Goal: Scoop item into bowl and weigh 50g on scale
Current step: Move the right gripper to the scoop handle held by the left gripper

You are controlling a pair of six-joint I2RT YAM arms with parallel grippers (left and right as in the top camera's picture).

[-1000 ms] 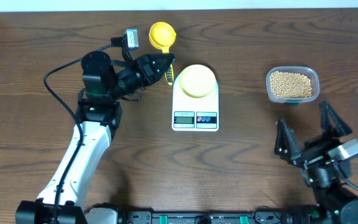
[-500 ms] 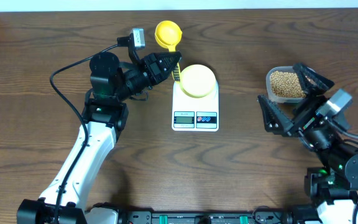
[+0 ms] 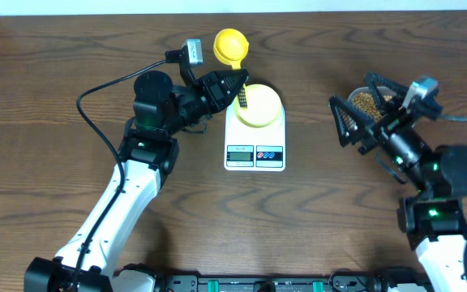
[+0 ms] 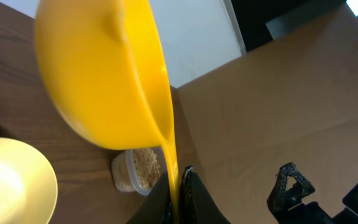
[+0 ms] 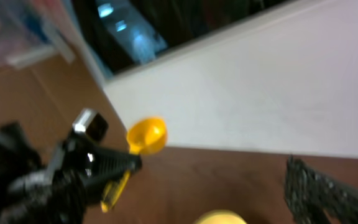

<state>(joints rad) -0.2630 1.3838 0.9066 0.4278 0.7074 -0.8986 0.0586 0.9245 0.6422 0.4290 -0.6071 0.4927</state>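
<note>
My left gripper [image 3: 233, 88] is shut on the handle of a yellow scoop [image 3: 231, 46], held in the air just left of the scale's back edge. In the left wrist view the scoop's cup [image 4: 104, 74] fills the upper left and its handle runs down between the fingers [image 4: 194, 199]. The pale yellow bowl [image 3: 258, 105] sits on the white scale [image 3: 255, 150]. At the right, tan beans [image 3: 366, 101] lie in a clear tub [image 4: 135, 171]. My right gripper [image 3: 362, 104] hangs wide open over that tub and hides much of it.
A white wall runs behind the table's far edge [image 5: 260, 93]. Brown cardboard [image 4: 278, 106] shows in the left wrist view. The left arm's black cable [image 3: 96, 89] loops over the wood at the left.
My right arm has moved back from the front right to over the tub, still open. The left arm has carried the scoop slightly right.
</note>
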